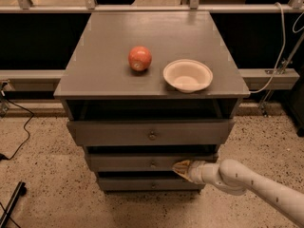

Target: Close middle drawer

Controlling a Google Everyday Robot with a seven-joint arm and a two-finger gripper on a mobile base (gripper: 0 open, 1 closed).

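Cabinet count is one: a grey wooden cabinet (104, 75) with three drawers stacked in its front. You see the top drawer (109, 133) pulled furthest out, with a dark opening above it. The middle drawer (123, 163) sits just under it, standing slightly out with a thin dark gap along its top edge, and the lowest drawer (133, 184) is below. One white arm (256, 186) reaches in from your lower right. One cream bowl (187, 75) and one red apple (140, 58) rest apart on the cabinet top. Your gripper (183, 168) is clenched into a single tan wedge, grasping nothing, its tip against the middle drawer's front just right of the small knob (153, 164). Nothing blocks that front.
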